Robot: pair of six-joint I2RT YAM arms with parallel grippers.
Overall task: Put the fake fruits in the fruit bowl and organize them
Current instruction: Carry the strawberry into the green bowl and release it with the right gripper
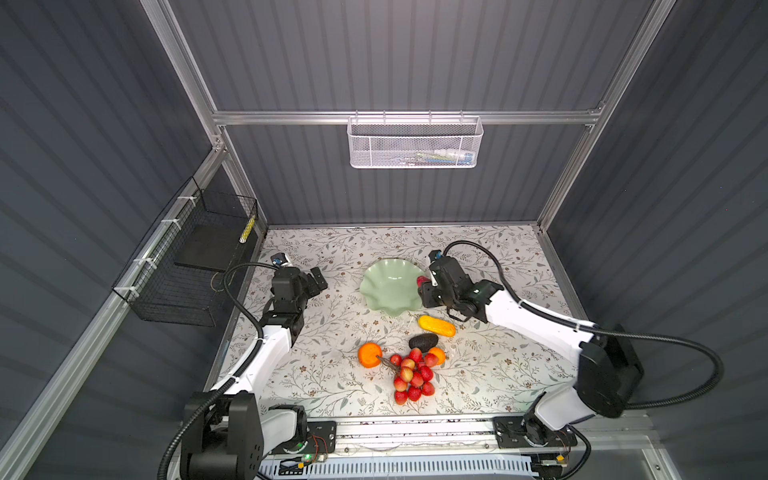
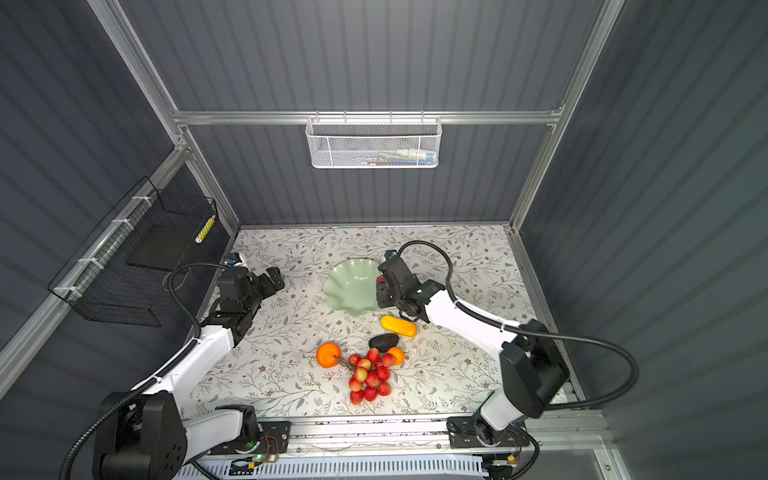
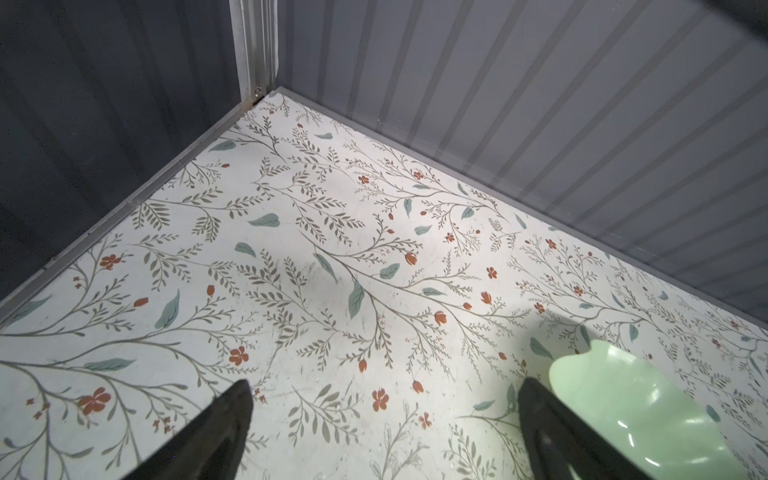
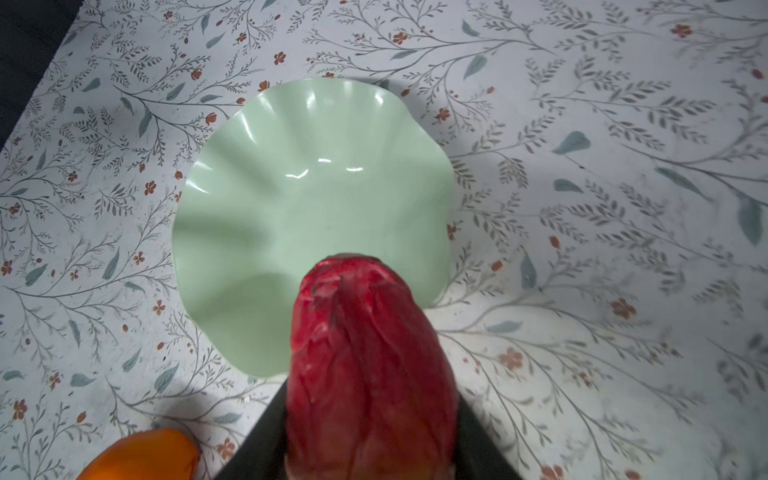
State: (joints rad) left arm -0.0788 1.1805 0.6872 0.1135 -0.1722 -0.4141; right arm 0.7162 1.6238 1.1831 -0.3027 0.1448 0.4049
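Strawberry first: my right tool (image 1: 424, 291) is clamped on the red strawberry (image 4: 368, 353), which hangs just over the rim of the fruit bowl (image 4: 266, 199), on the side facing the right edge of the tabletop (image 1: 498, 374). The bowl sits mid-tabletop, empty. I judge I should carry the berry inward over the basin and release it low, so it does not skid up the glossy sloped wall. Setting it to one side leaves room for the big orange (image 1: 369, 354) and the berry bunch (image 1: 411, 378), which lie near the front edge. My left tool (image 3: 382, 397) stands wide apart, holding nothing.
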